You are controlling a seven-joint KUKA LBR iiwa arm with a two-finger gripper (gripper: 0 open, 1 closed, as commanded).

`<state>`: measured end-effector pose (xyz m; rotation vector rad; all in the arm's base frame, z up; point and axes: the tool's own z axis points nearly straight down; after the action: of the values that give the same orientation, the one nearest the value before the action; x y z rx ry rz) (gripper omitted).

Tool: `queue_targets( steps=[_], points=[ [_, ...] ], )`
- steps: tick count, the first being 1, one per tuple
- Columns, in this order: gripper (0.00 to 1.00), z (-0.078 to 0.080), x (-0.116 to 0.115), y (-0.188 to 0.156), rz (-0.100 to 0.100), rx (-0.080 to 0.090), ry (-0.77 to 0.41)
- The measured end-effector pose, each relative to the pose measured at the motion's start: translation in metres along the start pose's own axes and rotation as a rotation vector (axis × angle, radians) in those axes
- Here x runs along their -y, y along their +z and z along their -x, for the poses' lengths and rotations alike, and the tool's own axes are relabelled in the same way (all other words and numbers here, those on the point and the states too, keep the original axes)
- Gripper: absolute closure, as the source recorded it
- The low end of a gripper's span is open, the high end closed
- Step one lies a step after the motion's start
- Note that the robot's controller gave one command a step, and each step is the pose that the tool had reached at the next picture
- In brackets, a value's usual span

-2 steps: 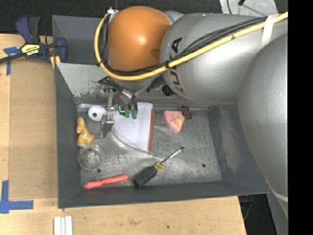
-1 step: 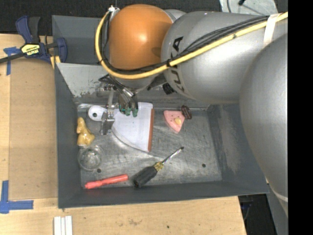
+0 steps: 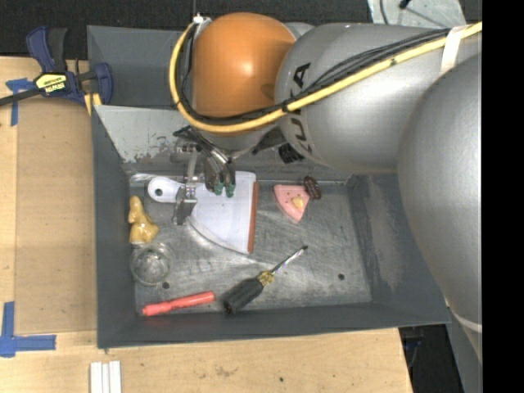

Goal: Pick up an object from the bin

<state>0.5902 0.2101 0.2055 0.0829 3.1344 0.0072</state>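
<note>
My gripper [image 3: 202, 196] hangs below the orange dome in the bin's back-left part, open, with nothing lifted. One metal finger [image 3: 182, 207] stands at the left edge of a white fan-shaped piece with a red-orange side [image 3: 229, 219]. The other finger, green-tipped, is over that piece's top edge. A white round-ended part [image 3: 161, 189] lies just left of the fingers. A yellow figurine [image 3: 141, 224] is further left, by the wall.
A clear glass cup [image 3: 151, 264] sits front left. A red pen-like tool [image 3: 176, 303] and a black-handled screwdriver [image 3: 255, 282] lie along the front. A pink wedge [image 3: 291, 201] and a small brown item [image 3: 312, 188] lie right of the gripper, under the arm.
</note>
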Motion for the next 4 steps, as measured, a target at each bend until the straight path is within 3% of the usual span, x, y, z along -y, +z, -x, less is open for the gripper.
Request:
queue_targets(
  steps=[1,2,3,4],
  points=[
    [0.0,0.001,-0.002,0.033,-0.007,-0.002,0.045],
    [0.0,0.004,0.0,0.087,-0.001,0.002,-0.099],
    [0.0,0.024,-0.009,0.126,-0.004,-0.002,-0.24],
    [0.0,0.034,-0.019,0.131,-0.002,-0.001,-0.129]
  ],
)
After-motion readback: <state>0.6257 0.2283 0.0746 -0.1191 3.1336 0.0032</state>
